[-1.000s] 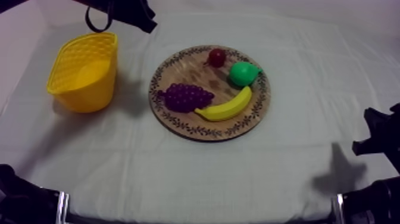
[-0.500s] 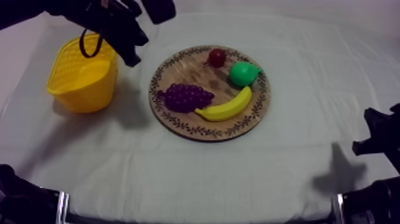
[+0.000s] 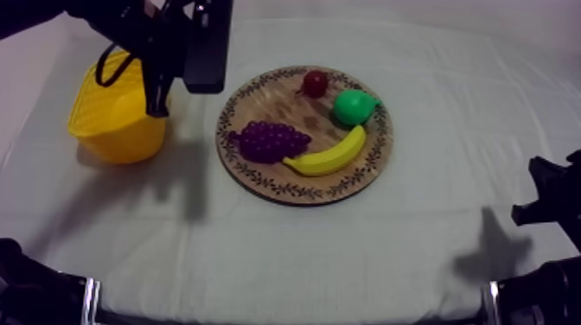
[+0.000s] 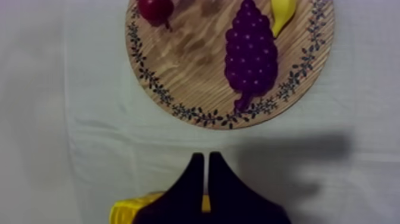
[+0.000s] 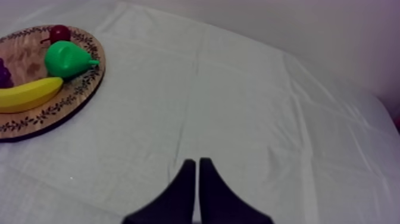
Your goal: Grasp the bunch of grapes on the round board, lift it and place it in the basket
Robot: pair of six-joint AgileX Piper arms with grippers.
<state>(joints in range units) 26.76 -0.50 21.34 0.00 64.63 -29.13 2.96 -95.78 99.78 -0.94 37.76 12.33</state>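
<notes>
The purple bunch of grapes lies on the left part of the round wooden board, beside the banana. In the left wrist view the grapes lie on the board ahead of my fingertips. My left gripper hangs over the right rim of the yellow basket, left of the board; its fingers lie together, shut on nothing. My right gripper hangs at the table's right edge, shut as a narrow wedge over bare cloth.
A green pear and a small red fruit lie on the board's far half. The right wrist view takes in the pear, the banana and the board's rim. Open cloth lies in front of the board.
My left arm has come in from the upper left, swinging down over the basket's right rim. The fruit and the right arm have not moved.
</notes>
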